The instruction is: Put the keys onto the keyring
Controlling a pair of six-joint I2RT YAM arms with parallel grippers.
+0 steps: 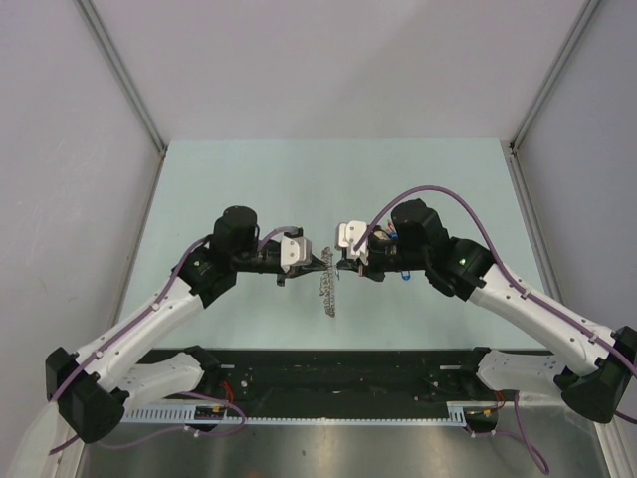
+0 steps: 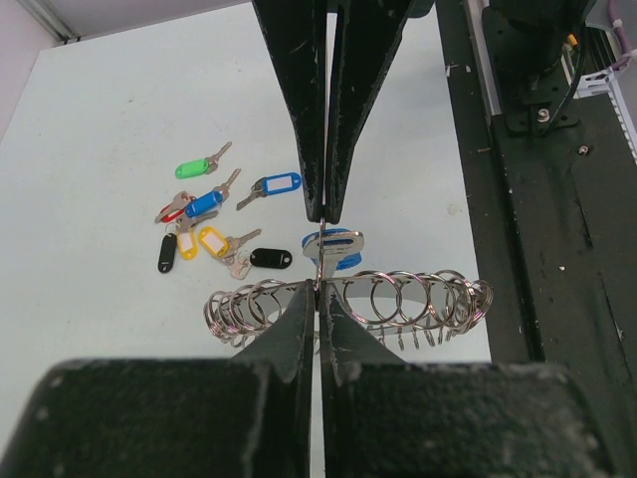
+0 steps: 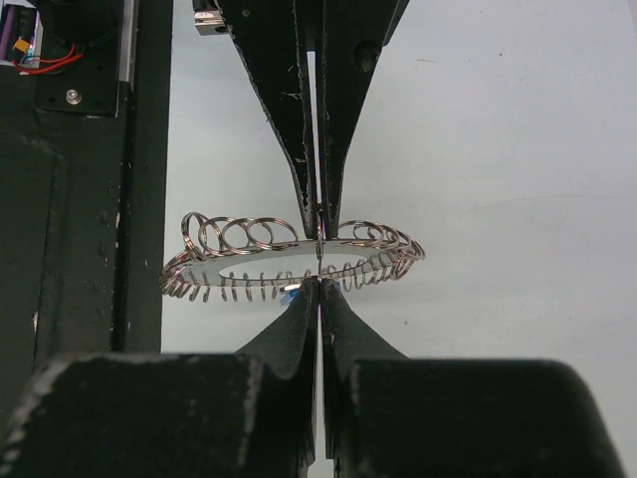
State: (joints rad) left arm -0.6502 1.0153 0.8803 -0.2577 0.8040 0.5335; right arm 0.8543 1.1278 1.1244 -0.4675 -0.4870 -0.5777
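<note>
Two arms reach inward from the near corners in the top view, elbows out, so that the left gripper (image 1: 324,262) and right gripper (image 1: 343,264) meet nose to nose over the middle of the pale green table (image 1: 249,179). Both pairs of fingers are pressed together. The keyring (image 1: 327,296) shows almost edge-on there, as a speckled strip running from the meeting point towards the near edge. Of the keys (image 1: 402,275), only a few blue specks show beside the right wrist.

From the left wrist, the left gripper (image 2: 318,291) fills the bottom, closed to a hairline slit, with its tips at the rim of the keyring (image 2: 418,299). The ring is strung with many small wire loops and spreads to both sides. The right gripper (image 2: 324,214) enters from the top, also closed, and a thin wire runs between the two sets of tips. The keys (image 2: 202,205) lie loose on the table beyond, a cluster of green, blue, yellow, black and red tags. One blue-tagged key (image 2: 335,247) hangs at the right gripper's tips, just behind the ring.

From the right wrist, the right gripper (image 3: 318,287) is pinched at the near rim of the keyring (image 3: 214,271). The left gripper (image 3: 319,231) is pinched at the far rim.
</note>
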